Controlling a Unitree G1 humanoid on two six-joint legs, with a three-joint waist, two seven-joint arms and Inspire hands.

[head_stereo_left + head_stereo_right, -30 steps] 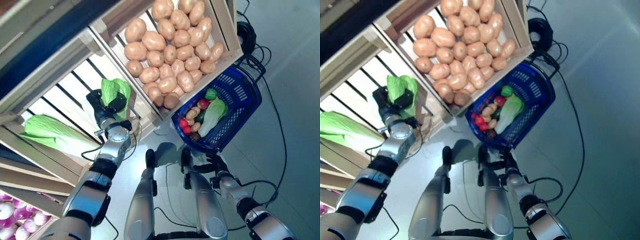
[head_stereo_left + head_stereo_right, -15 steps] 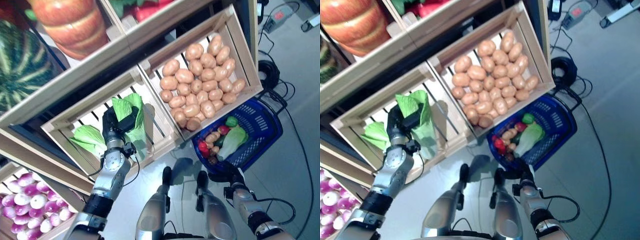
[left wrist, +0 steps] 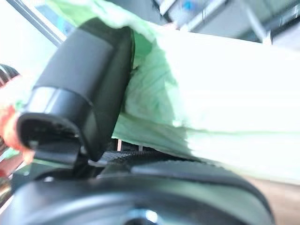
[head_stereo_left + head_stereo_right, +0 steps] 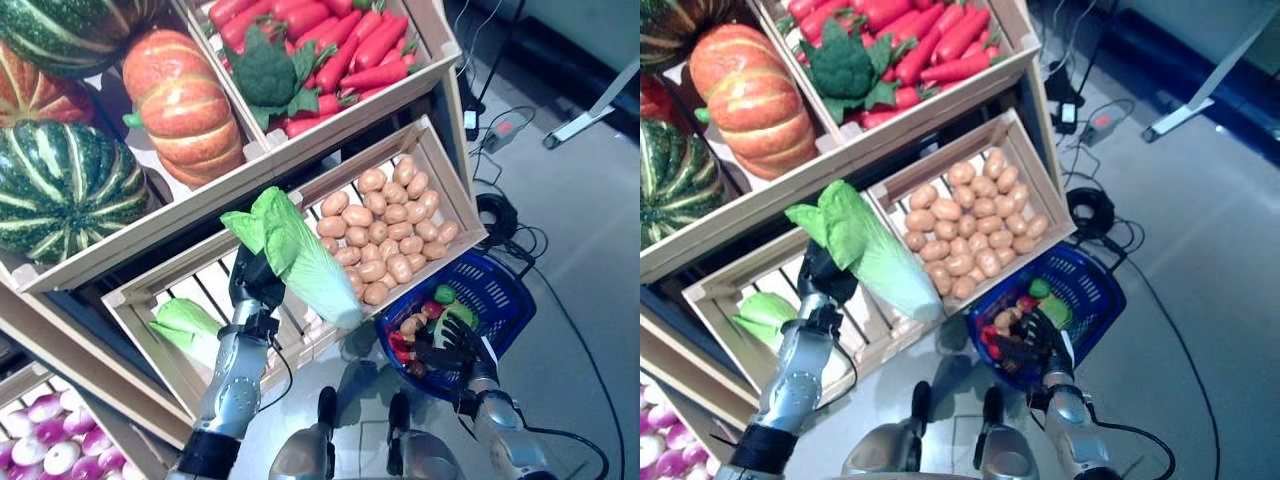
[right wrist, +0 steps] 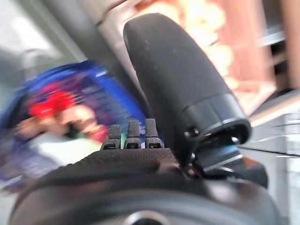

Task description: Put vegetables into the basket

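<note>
My left hand [image 4: 255, 281] is shut on a long pale green cabbage [image 4: 298, 253] and holds it up in front of the slatted wooden crate, its white stalk end pointing toward the blue basket [image 4: 500, 290]. The left wrist view shows the thumb [image 3: 89, 89] curled over the cabbage leaves [image 3: 206, 108]. The basket stands on the floor below the potato crate and holds another pale cabbage, red, green and brown vegetables [image 4: 420, 325]. My right hand [image 4: 447, 347] is open with straight fingers over the basket's near rim; it also shows in the right eye view [image 4: 1032, 342].
A wooden stand with crates rises at the left and top; the potato crate [image 4: 455, 205] overhangs the basket's far side. Another green cabbage [image 4: 185, 322] lies in the slatted crate by my left arm. Grey floor [image 4: 590, 200] with cables lies to the right.
The camera has tilted up, showing higher shelves. My left hand has lifted the cabbage out of the slatted crate and swung its stalk end toward the basket. My right hand now reaches over the basket's rim.
</note>
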